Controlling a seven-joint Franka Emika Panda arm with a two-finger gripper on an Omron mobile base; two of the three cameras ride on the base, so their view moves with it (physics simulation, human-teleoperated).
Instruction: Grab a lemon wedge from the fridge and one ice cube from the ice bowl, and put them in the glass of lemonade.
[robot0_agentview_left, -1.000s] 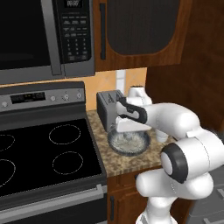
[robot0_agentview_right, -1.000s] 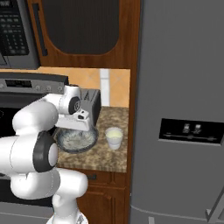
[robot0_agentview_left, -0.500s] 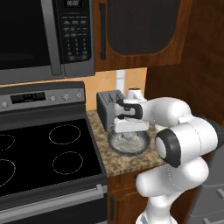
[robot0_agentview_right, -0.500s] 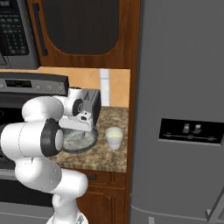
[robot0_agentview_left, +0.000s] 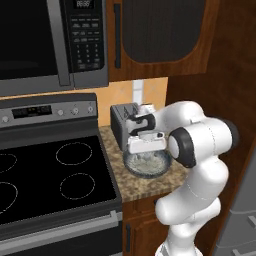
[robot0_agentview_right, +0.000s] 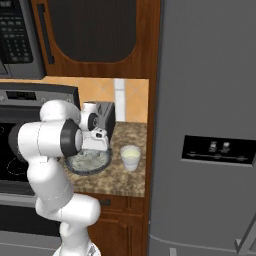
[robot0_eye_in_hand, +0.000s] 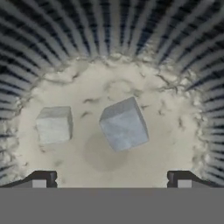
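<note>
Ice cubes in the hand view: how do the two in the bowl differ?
The larger ice cube lies near the middle of the ice bowl, turned at an angle with a corner toward the camera; the smaller ice cube lies off to its left, nearer the wall, squarer to the view. The two lie apart. Both are pale grey blocks resting on the whitish grainy bottom.

Two ice cubes in one ice bowl; one glass of lemonade; one toaster.
</note>
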